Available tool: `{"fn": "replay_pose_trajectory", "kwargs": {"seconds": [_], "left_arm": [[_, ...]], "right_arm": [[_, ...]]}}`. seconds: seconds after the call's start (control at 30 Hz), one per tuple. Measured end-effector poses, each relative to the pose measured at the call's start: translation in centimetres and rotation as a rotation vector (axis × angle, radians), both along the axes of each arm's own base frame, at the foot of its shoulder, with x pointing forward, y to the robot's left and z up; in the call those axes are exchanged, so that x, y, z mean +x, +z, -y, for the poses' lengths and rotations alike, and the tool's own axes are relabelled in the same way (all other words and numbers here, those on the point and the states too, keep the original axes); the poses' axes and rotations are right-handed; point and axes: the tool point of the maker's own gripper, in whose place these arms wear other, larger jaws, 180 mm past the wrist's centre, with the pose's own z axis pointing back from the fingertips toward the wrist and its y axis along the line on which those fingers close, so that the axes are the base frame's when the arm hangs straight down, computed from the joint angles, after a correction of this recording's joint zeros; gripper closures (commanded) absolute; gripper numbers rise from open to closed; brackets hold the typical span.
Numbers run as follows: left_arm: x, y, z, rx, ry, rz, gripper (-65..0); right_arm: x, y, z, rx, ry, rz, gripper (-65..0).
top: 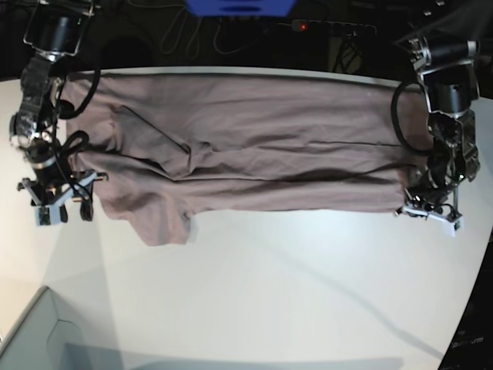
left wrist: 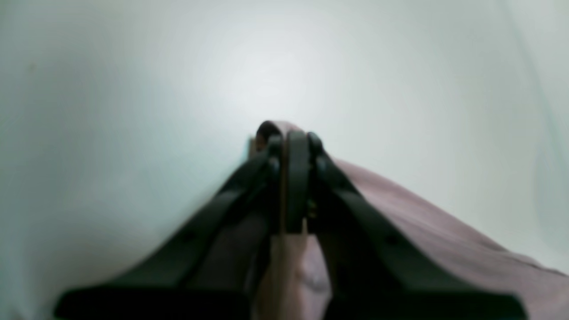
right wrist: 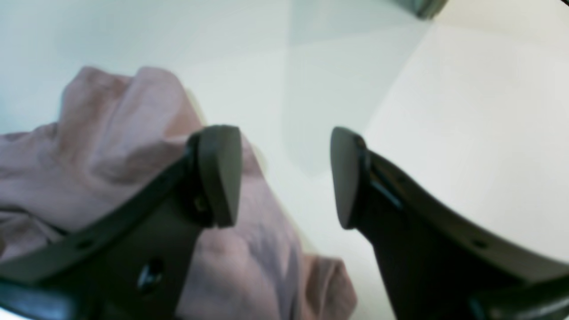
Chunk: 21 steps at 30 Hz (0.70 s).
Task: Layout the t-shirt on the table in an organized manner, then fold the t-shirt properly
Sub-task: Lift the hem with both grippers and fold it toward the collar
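Observation:
The mauve t-shirt [top: 262,146] lies stretched sideways across the far part of the white table [top: 269,285], wrinkled, with a sleeve flap hanging toward the front at its left. My left gripper [top: 427,210] is at the shirt's right front corner. In the left wrist view the left gripper [left wrist: 289,138] is shut on a pinched fold of the t-shirt [left wrist: 444,231]. My right gripper [top: 65,212] stands at the shirt's left end. In the right wrist view the right gripper [right wrist: 284,178] is open with nothing between its fingers, and the t-shirt [right wrist: 111,133] bunches just beside its left finger [right wrist: 220,173].
A grey box corner [top: 31,331] sits at the front left of the table. Behind the far table edge lie a blue object [top: 239,6], cables and a power strip [top: 323,27]. The table's curved edge runs down the right side [top: 474,285].

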Motion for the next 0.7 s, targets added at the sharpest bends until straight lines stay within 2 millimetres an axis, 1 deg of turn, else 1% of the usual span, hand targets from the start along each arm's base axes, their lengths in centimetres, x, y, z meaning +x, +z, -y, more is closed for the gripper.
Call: {"fn": "replay_pose_trajectory", "kwargs": {"seconds": [0.07,0.13,0.2,0.3,0.4,0.47,0.63,0.7], "left_arm": [[-0.1,-0.1,0.1,-0.002,0.001,-0.003,-0.2],[-0.2,-0.3,0.3,-0.006,0.0,-0.009,-0.2],[-0.1,-0.3,0.2,-0.006,0.0,-0.008,-0.2],[-0.1,-0.2,0.2,-0.004,0.001,-0.005,-0.2],[-0.1,-0.3,0.3,-0.006,0.0,-0.008,-0.2],[-0.1,-0.3,0.2,-0.006,0.0,-0.008,-0.2],[-0.1,-0.2,0.2,-0.006,0.0,-0.007,-0.2],[0.0,-0.2,0.2,-0.005,0.0,-0.005,-0.2]], "right_arm": [[0.9,-1.5,-1.3,0.001,0.063,-0.084,-32.7],[1.4,-2.9,-3.4,0.025,0.163,-0.147,-34.0],[1.6,-4.2,-4.1,0.052,0.174,-0.19,-35.3],[1.5,-5.6,-3.9,0.072,0.161,-0.23,-35.4],[1.2,-6.3,-3.3,0.074,0.153,-0.257,-35.4],[1.2,-6.4,-3.0,0.071,0.149,-0.262,-35.4],[2.8,-5.1,-2.9,0.073,0.148,-0.221,-35.5],[3.0,-5.5,-2.9,0.091,0.141,-0.234,-35.5]]}}
